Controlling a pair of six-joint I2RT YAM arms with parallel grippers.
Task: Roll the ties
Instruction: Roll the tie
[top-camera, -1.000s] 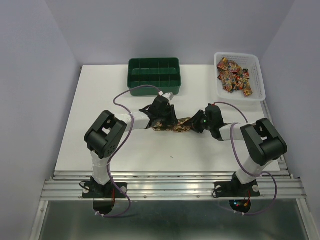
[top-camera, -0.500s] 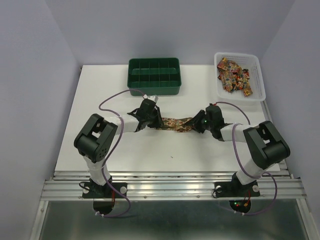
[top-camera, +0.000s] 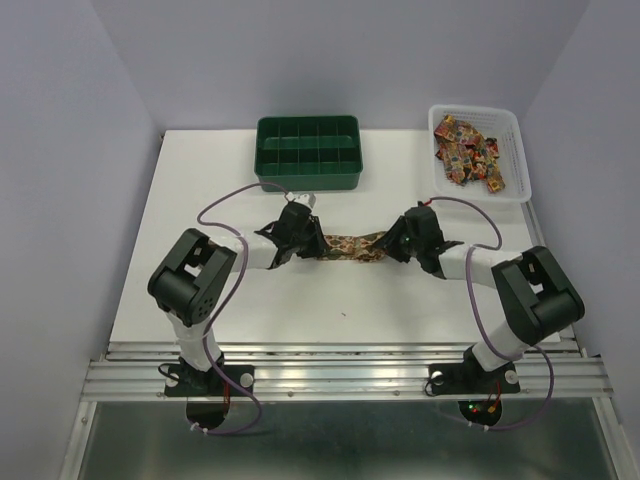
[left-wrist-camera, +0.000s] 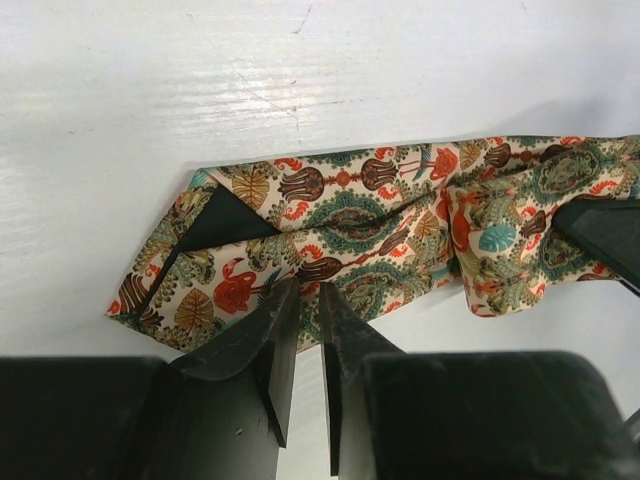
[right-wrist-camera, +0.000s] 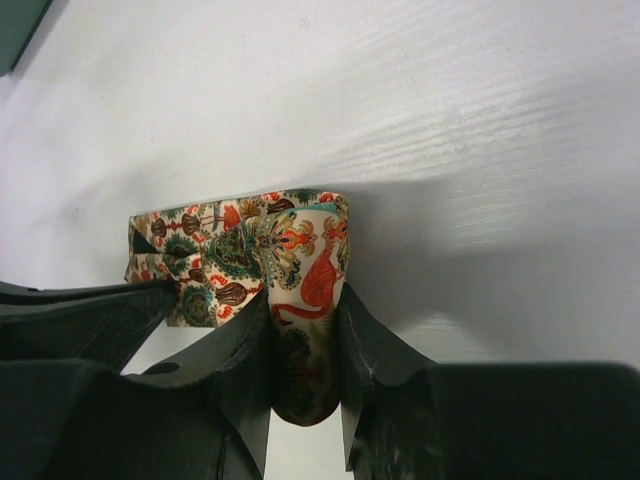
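Note:
One patterned tie (top-camera: 350, 245) lies stretched left to right on the white table between my two grippers. In the left wrist view the tie (left-wrist-camera: 350, 215) shows its pointed end with dark lining at the left. My left gripper (left-wrist-camera: 307, 292) (top-camera: 305, 242) has its fingers almost together over the tie's near edge, resting on the fabric there. In the right wrist view my right gripper (right-wrist-camera: 303, 295) (top-camera: 394, 245) is shut on the folded, bulging other end of the tie (right-wrist-camera: 215, 250), which fills the gap between the fingers.
A green compartment tray (top-camera: 307, 180) stands behind the grippers at the back middle; its corner (right-wrist-camera: 15, 25) shows in the right wrist view. A white basket (top-camera: 478, 110) at the back right holds several more ties (top-camera: 468, 150).
My left gripper has moved left, drawing the bunched tie out into a straighter strip. The right gripper kept its hold and shifted slightly up and left.

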